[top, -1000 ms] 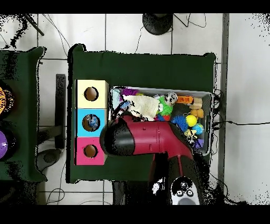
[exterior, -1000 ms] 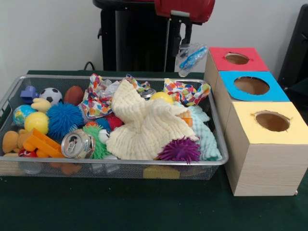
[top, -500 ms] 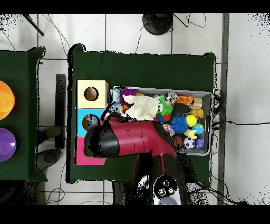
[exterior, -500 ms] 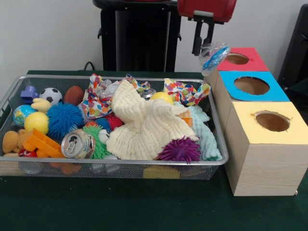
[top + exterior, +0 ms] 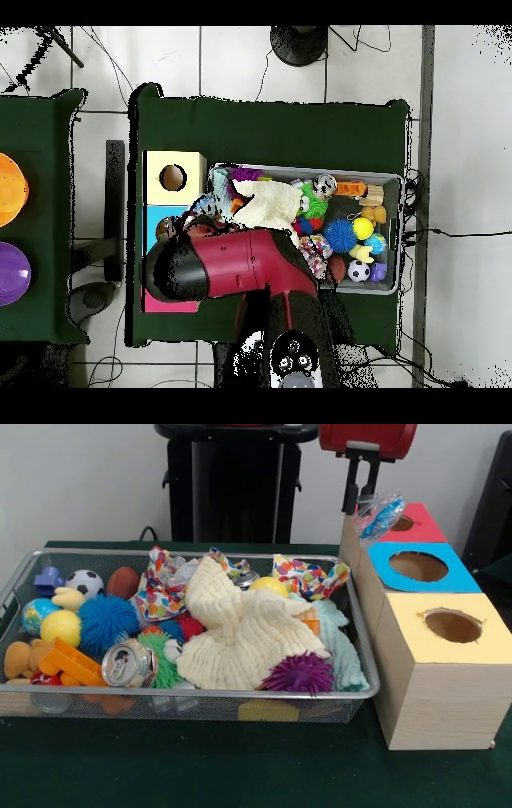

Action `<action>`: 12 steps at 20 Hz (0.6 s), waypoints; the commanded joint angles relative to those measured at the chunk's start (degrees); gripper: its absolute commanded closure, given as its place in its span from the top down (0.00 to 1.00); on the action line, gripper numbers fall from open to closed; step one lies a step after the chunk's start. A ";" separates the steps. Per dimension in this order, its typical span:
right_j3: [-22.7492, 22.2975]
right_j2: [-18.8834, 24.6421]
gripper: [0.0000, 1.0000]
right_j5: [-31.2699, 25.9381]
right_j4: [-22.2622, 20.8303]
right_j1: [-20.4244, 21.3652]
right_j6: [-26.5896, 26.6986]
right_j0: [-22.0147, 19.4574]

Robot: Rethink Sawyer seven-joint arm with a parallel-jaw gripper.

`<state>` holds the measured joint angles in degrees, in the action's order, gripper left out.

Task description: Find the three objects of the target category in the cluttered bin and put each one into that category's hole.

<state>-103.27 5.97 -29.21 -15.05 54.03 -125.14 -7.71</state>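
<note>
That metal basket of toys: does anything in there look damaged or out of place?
Yes. A crushed drink can lies on its side at the front of the basket, dented among the soft toys. Crumpled patterned paper sits at the back, and a cream cloth sprawls over the middle, hiding what lies beneath.

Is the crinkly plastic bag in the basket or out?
Out. The clear plastic bag with blue inside hangs from the tool, above the gap between the basket and the blue-topped box.

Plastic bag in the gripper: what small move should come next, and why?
Probably lower it and release. The gripper holds the plastic bag beside the blue box, on the basket side, so a short shift over the hole, then opening, should drop it in.
</note>
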 commanded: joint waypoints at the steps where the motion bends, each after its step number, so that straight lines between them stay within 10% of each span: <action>1: -2.25 -1.60 0.00 -3.77 1.96 -1.08 -7.47 1.18; 12: -3.16 -3.45 0.00 -0.59 3.67 -2.90 -9.80 3.82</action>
<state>-103.29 3.50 -29.20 -13.68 53.75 -125.14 -4.24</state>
